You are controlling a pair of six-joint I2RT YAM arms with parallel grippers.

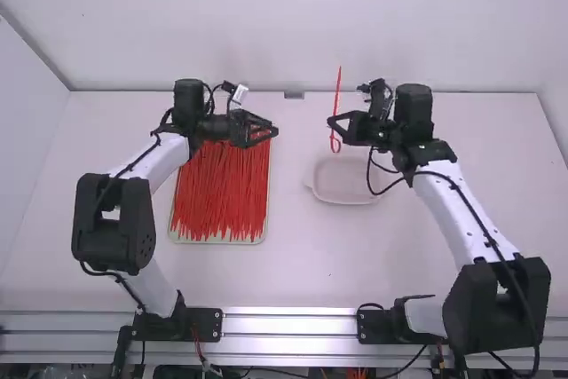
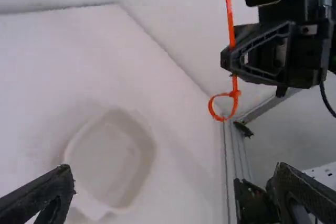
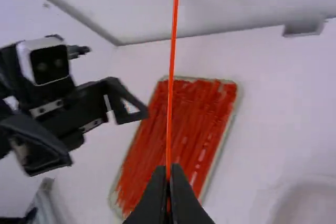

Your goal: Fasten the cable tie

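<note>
R gripper (image 3: 168, 181) clamps tie (image 1: 336, 99) (L gripper (image 1: 261, 133) prob. open).

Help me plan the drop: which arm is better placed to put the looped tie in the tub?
Probably right: its pincer is shut on the tie, close to the tub; the left pincer is open over the spare ties.

The thin red cable tie (image 1: 337, 99) is standing straight up in the air. Its bottom end is curling into a small loop. The right tool (image 1: 338, 128) is pinching it just above the loop.
</note>
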